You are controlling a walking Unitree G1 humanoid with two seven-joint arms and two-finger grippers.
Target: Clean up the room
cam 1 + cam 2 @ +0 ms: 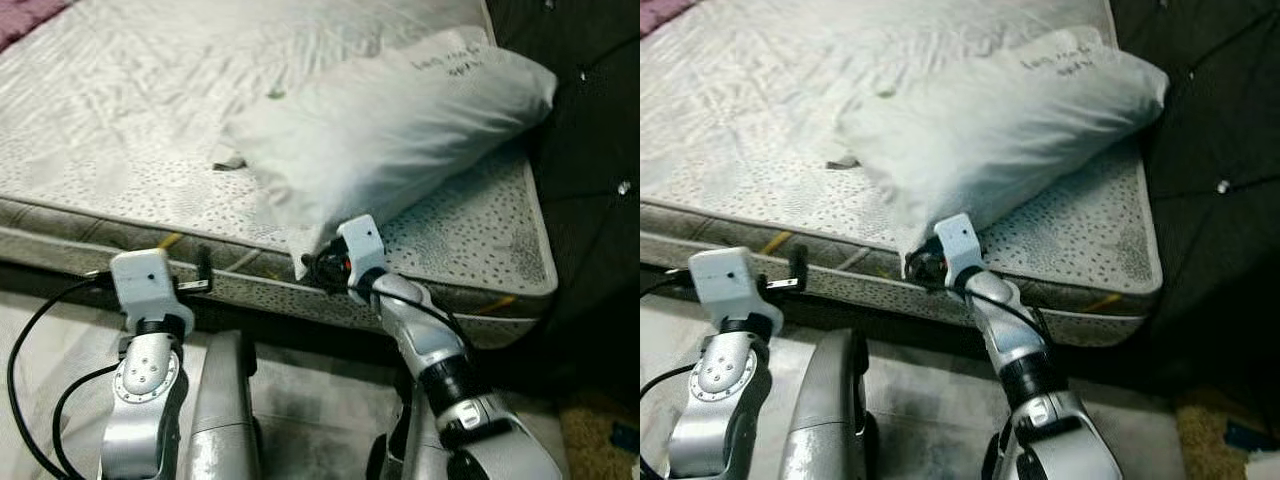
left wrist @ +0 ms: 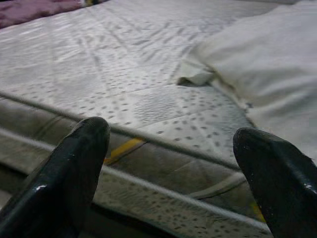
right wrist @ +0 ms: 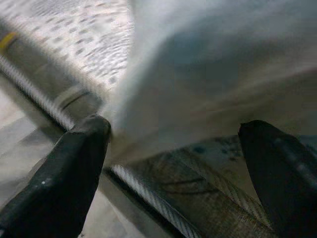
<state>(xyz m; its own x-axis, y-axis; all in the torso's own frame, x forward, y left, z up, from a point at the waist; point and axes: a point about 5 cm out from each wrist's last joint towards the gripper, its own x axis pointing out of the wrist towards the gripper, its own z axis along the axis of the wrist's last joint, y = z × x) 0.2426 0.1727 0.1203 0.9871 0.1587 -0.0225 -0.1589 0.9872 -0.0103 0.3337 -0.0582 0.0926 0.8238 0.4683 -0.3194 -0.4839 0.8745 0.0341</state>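
Observation:
A white pillow [image 1: 390, 130] with handwriting near its top lies on the right part of a bare speckled mattress [image 1: 120, 150], and its near corner hangs over the mattress's front edge. My right gripper [image 1: 318, 268] is at that corner and open; in the right wrist view the pillow corner [image 3: 198, 74] sits between the spread fingertips [image 3: 84, 148]. My left gripper [image 2: 173, 139] is open and holds nothing, level with the mattress's front edge [image 2: 148, 144] and to the left of the pillow.
The pillow's left corner lies crumpled on the mattress. Dark tufted upholstery [image 1: 590, 150] stands to the right of the bed. Purple fabric [image 1: 25, 15] is at the far left corner. Black cables [image 1: 30, 340] loop beside my left arm.

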